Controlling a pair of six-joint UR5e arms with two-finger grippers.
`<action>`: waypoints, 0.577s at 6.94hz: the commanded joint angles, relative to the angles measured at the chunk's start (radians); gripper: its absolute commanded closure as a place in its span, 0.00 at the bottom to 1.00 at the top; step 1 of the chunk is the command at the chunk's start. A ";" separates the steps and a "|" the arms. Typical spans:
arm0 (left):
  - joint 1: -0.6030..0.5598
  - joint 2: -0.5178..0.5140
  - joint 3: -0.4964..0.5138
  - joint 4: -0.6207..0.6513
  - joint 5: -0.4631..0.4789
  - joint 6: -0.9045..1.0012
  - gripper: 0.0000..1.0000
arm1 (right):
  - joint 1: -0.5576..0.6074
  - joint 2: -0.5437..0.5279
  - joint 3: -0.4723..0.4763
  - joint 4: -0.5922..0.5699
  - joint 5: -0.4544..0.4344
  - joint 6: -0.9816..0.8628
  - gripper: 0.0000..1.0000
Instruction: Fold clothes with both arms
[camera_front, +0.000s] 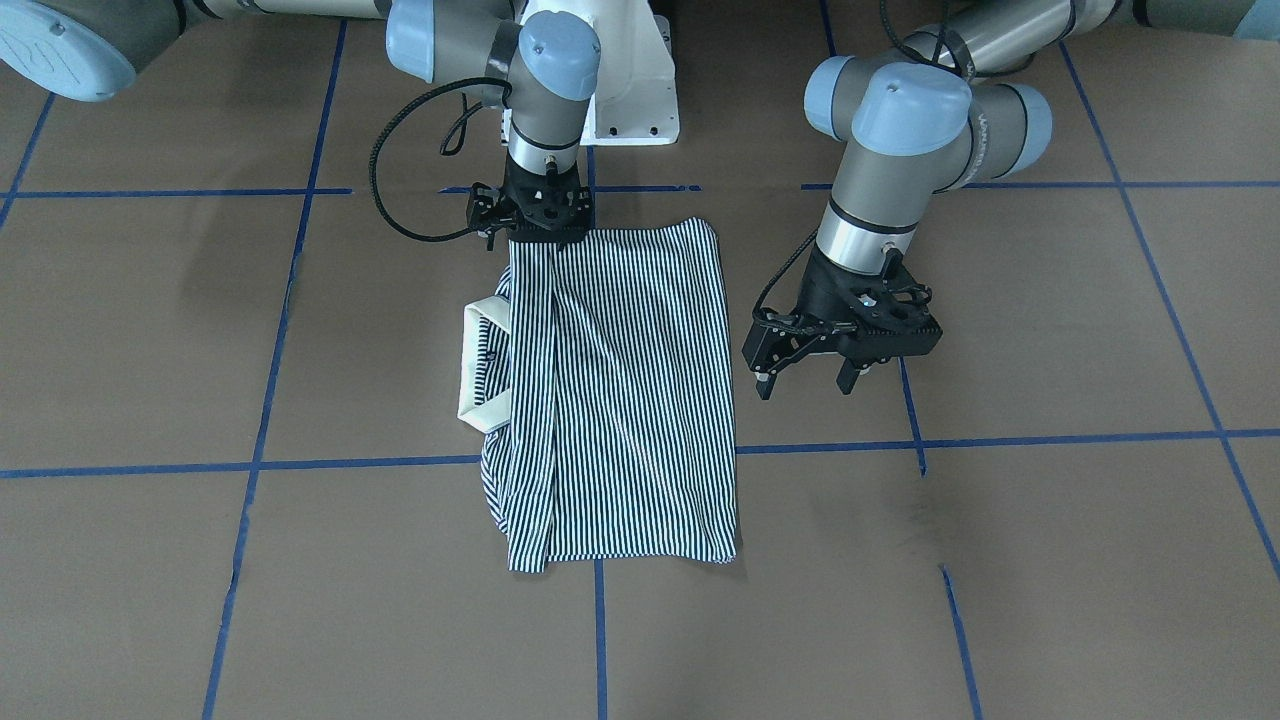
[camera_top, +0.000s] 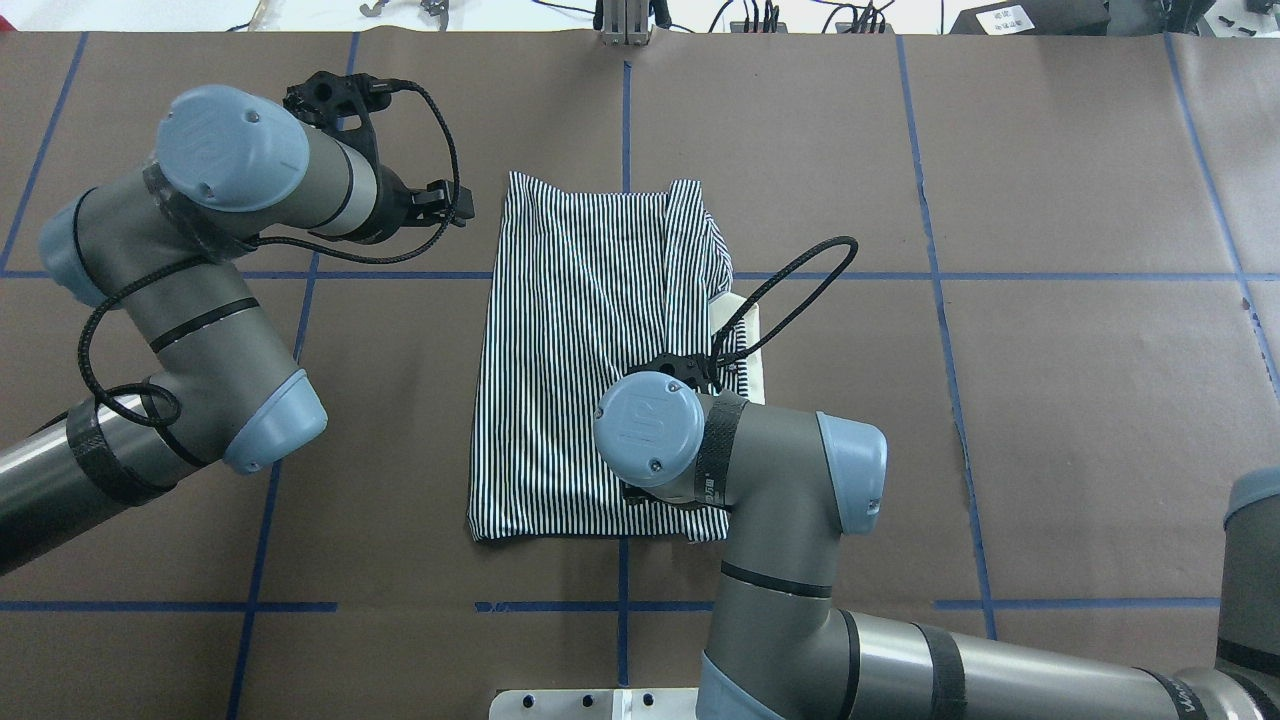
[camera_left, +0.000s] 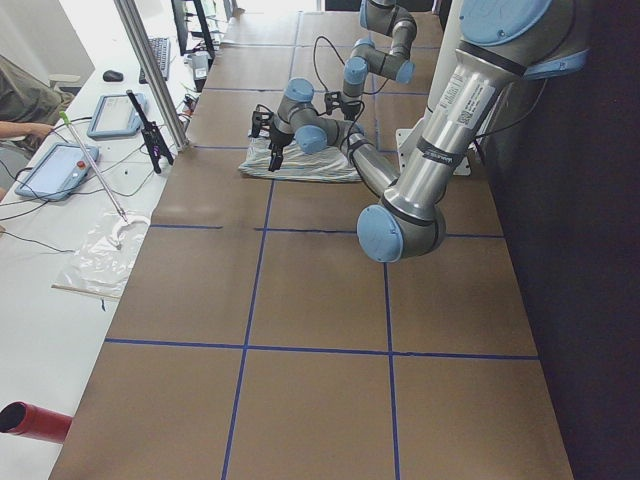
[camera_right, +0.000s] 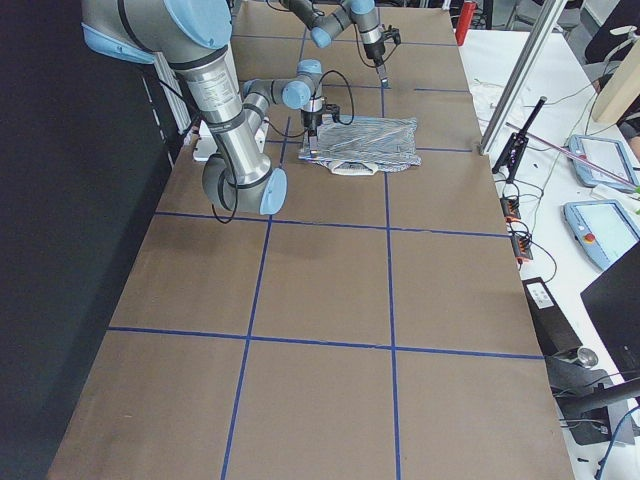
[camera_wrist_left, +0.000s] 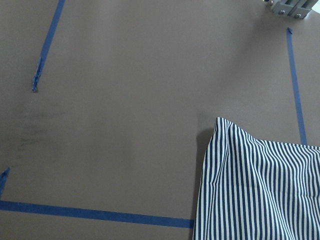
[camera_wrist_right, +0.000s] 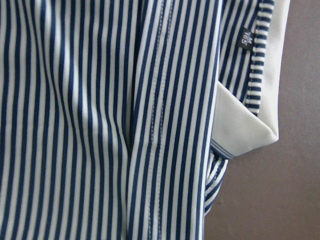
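I'd ease the left gripper (camera_front: 803, 386), fingers apart, squarely onto the right edge of the shirt (camera_front: 630, 400); the right gripper (camera_front: 541, 228), up top, is open, not gripping.

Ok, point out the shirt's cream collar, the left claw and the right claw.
cream collar (camera_front: 472, 362), front-facing view, on its outer folded strip.
left claw (camera_front: 804, 388), front-facing view, midway between its spread fingertips.
right claw (camera_front: 540, 232), front-facing view, at its black lower end, fingertips hidden.

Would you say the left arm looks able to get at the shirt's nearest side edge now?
Probably yes: the left gripper hovers open just beside the shirt, and nothing lies between them.
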 joint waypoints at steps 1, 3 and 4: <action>0.000 0.000 0.000 0.000 0.000 -0.001 0.00 | -0.001 -0.005 -0.007 -0.017 0.000 0.000 0.00; 0.000 0.000 0.000 0.000 0.000 -0.002 0.00 | -0.001 -0.011 -0.006 -0.044 0.001 0.000 0.00; 0.000 0.000 0.001 -0.002 0.000 -0.002 0.00 | 0.000 -0.002 0.003 -0.079 0.001 -0.002 0.00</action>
